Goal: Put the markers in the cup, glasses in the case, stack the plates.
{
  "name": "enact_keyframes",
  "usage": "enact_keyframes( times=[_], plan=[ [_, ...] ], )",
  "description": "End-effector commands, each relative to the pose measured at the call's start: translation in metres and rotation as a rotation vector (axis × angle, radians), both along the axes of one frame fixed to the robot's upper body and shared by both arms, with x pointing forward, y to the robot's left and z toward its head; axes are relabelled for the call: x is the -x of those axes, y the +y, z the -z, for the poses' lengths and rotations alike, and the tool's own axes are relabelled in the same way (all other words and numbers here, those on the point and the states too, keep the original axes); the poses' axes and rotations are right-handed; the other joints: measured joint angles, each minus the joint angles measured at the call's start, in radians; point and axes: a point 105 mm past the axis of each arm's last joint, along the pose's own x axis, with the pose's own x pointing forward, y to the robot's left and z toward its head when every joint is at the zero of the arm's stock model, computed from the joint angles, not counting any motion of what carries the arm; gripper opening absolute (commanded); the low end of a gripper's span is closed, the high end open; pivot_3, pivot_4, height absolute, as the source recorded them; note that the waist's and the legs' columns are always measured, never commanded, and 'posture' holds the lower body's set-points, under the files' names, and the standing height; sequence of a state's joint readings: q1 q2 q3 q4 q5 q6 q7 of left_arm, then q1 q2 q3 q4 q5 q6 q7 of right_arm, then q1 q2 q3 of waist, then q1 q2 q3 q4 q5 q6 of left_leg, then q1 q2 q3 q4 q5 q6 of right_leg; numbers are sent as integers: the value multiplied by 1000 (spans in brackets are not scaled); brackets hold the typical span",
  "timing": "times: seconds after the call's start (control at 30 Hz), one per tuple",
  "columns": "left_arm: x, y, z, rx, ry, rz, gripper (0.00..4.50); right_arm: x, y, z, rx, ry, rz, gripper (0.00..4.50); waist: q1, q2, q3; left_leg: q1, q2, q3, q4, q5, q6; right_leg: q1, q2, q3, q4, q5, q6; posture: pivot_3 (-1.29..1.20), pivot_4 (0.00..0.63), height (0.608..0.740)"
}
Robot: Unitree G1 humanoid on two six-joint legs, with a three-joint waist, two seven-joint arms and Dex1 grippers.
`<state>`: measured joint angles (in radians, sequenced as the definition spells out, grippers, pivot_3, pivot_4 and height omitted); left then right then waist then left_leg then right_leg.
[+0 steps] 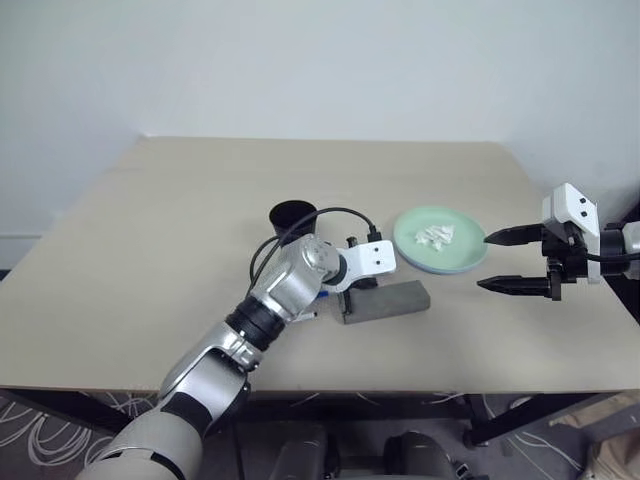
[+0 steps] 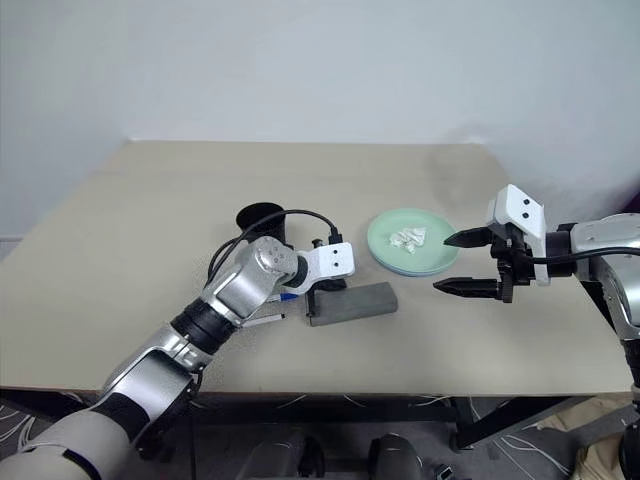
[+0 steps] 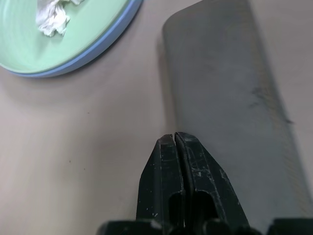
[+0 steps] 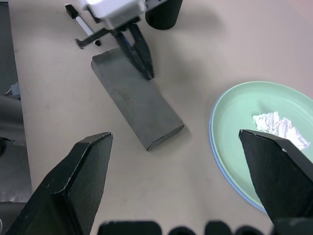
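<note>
Grey and shut, the case (image 4: 137, 104) lies flat on the worktop (image 1: 150, 230) just beside the stacked plates (image 1: 440, 240), mint green resting on light blue, so two plates count as one pile; a white tissue wad (image 1: 436, 235) sits on top. One black cup (image 1: 291, 218) stands behind the case. Left gripper (image 3: 174, 142) has its fingers clenched together on nothing, tips down at the case's lid edge, probably to press it closed; two markers show beside it. Right gripper (image 1: 515, 262) hovers near the plates, fingers spread, seemingly waiting.
</note>
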<state>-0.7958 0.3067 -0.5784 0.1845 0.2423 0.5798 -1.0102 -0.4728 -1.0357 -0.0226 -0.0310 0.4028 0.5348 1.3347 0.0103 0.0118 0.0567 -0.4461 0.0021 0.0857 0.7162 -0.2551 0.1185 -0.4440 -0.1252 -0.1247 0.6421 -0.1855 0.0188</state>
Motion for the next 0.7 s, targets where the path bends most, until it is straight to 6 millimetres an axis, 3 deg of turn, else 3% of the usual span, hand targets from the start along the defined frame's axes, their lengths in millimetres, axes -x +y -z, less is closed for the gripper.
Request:
enact_keyframes(
  times=[0.03, 0.2, 0.33, 0.47, 0.57, 0.7],
  plan=[
    [4, -3, -11, 11, -24, 18, 30, -2, 4, -14, -9, -57, -23, 4500, 0, 0, 0, 0, 0, 0, 0, 0, 0, 0, 0, 0, 0, 0, 0, 0, 0, 704],
    [-2, 7, -37, 100, -41, -21, 30, -2, 5, -13, -10, -54, -26, 4500, -1, 0, 0, 0, 0, 0, 1, 0, 0, 0, 0, 0, 0, 0, 0, 0, 0, 704],
    [-2, 32, -50, 166, -6, -46, 30, -4, 6, -13, -10, -53, -30, 4500, -1, 1, 0, 0, 0, 0, 0, 0, 0, -1, 0, 0, 0, 0, 0, 0, 0, 704],
    [12, 54, -60, 245, 61, 3, 30, -5, 6, -13, -11, -52, -32, 4500, -1, 2, 0, 0, 0, 0, 0, 2, -3, -1, 1, 0, 0, 0, 0, 0, 0, 704],
    [17, 80, -70, 271, 92, -3, 594, -6, 6, -13, -13, -49, -35, 4500, 0, 2, 0, 0, 0, 0, 0, 4, -6, -1, 1, 0, 0, 0, 0, 0, 0, 704],
    [21, 107, -74, 303, 122, -24, 1933, -7, 8, -10, -16, -42, -43, 4500, -1, 2, 0, 0, 0, 1, 1, 4, -6, 0, 0, 1, 0, 0, 0, 0, 0, 704]
  ],
)
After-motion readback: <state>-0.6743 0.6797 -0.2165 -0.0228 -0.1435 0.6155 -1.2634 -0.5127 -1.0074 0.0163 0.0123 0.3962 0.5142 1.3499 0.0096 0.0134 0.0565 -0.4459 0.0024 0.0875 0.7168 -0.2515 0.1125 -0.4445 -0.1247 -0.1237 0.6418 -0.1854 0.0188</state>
